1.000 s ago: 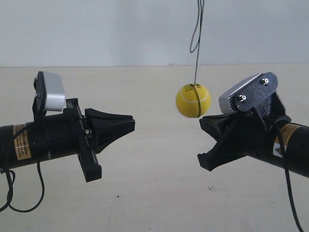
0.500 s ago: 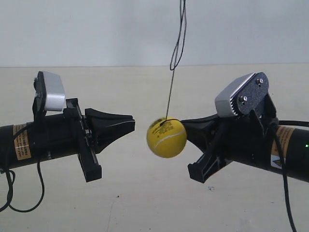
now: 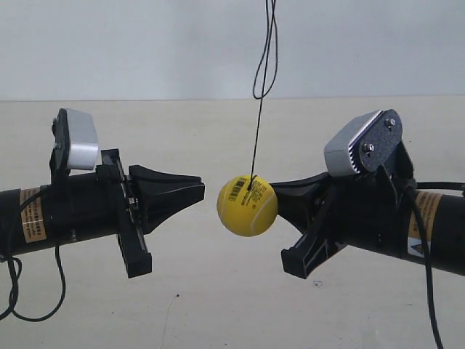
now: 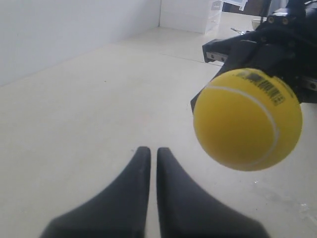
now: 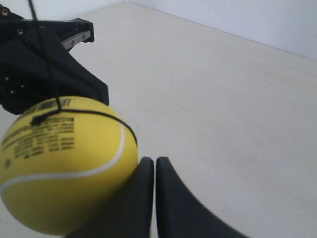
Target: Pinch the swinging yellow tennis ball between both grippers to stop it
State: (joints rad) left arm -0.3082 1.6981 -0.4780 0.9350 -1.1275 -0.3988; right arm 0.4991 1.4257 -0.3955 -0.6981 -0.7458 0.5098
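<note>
The right gripper, jaws drawn to a thin slit, touches the yellow tennis ball hanging on its string; beyond the ball the left gripper, jaws equally narrow, stands just apart. We judge the ball may roll off these pointed tips or swing away, touched on one side only. We count two grippers, one ball, one string.

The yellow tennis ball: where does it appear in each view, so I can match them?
Exterior view: yellow tennis ball mid-frame, between left pincer and right pincer, nearer the right.
Left wrist view: ball beyond the shut left pincer, apart from it.
Right wrist view: ball close beside the shut right pincer.
Shared landmark: its black barcode print.
</note>
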